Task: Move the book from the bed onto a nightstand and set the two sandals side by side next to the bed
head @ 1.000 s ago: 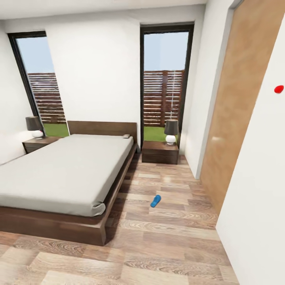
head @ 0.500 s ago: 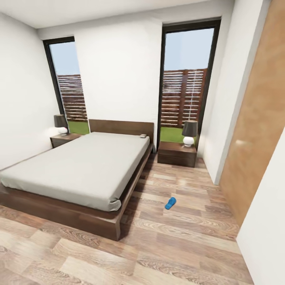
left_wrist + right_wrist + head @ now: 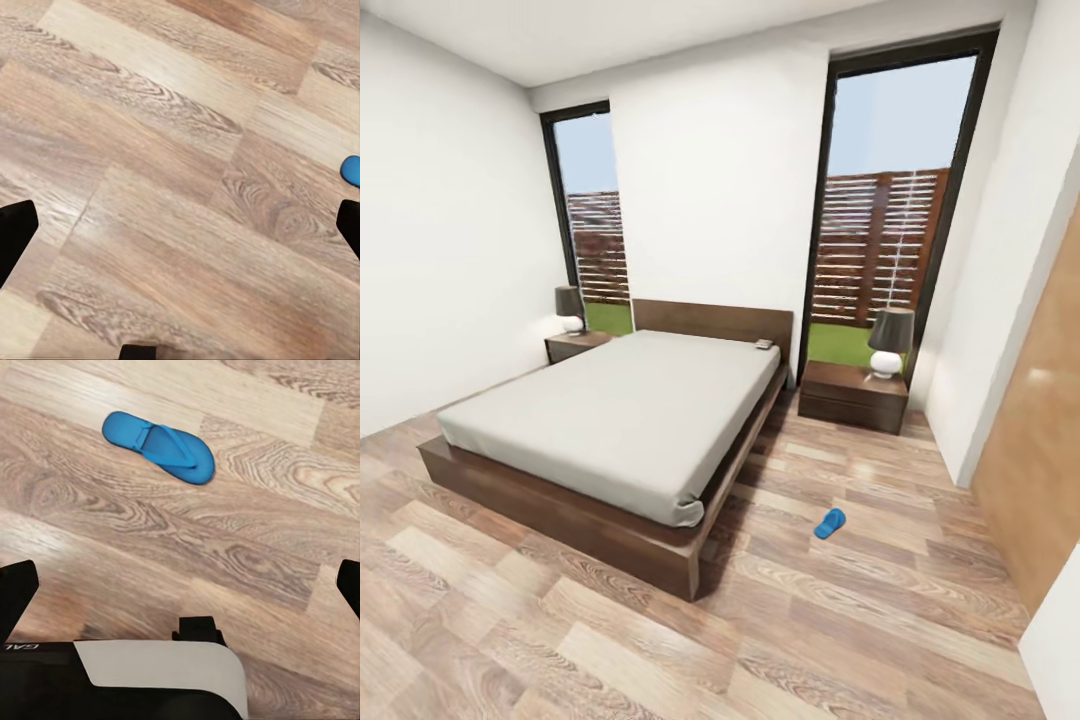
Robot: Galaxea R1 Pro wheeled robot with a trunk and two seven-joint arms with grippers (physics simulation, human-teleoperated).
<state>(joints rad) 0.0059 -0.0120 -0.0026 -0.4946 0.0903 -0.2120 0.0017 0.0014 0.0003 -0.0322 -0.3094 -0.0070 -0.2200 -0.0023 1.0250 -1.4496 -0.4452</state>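
Wood-plank floor (image 3: 840,640) spreads around bed (image 3: 620,420), one blue sandal (image 3: 829,523) lying apart

You had the wood-plank floor (image 3: 840,620) carrying the bed (image 3: 560,500), two nightstands (image 3: 852,396) (image 3: 575,345) and one blue sandal (image 3: 830,523) lying apart from the bed's foot corner. On the mattress (image 3: 620,420), a small book (image 3: 764,344) lay near the headboard.
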